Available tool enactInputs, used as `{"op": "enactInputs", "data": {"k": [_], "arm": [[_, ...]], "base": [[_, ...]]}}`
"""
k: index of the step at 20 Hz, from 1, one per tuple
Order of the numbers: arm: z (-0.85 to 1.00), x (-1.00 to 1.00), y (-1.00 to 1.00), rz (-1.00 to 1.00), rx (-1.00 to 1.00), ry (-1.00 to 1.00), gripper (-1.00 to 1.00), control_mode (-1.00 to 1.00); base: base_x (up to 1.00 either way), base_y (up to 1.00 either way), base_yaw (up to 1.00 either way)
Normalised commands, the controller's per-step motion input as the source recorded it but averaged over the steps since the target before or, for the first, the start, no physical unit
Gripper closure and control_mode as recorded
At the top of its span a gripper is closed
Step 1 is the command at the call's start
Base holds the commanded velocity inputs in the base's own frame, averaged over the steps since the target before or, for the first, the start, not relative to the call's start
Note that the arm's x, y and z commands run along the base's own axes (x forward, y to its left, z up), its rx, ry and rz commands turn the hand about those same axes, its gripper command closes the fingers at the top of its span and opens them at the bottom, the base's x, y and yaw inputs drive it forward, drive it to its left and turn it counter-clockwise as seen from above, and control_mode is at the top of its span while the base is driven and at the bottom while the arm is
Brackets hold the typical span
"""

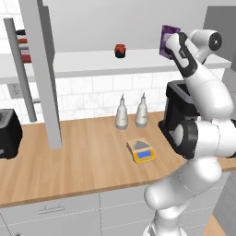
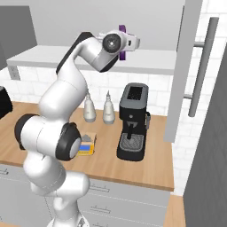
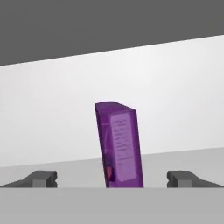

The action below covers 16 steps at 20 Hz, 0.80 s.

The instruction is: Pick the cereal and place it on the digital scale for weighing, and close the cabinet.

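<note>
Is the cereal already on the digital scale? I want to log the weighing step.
No, the cereal stands upright on the cabinet shelf, while the digital scale sits bare on the counter.

Kitchen: wooden counter (image 1: 83,156), coffee machine (image 2: 132,122), tiled wall (image 1: 97,94)

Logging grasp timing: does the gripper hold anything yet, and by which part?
Nothing held. The gripper is open, its fingertips either side of the upright cereal without touching.
</note>
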Motion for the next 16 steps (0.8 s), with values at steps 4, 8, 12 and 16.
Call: {"op": "enactInputs", "data": {"k": [4, 8, 12, 16], "arm": [[0.00, 0.28, 0.00, 0.03, 0.00, 0.04, -1.00, -1.00], [0.00, 0.42, 0.02, 0.01, -0.01, 0.08, 1.00, -1.00], [0.00, 0.41, -0.01, 0.00, 0.00, 0.05, 1.00, -1.00], [0.00, 0.36, -0.16, 0.04, 0.00, 0.05, 1.00, -1.00]], "base": [[0.00, 0.00, 0.00], [0.00, 0.00, 0.00], [0.00, 0.00, 0.00], [0.00, 0.00, 0.00]]}}
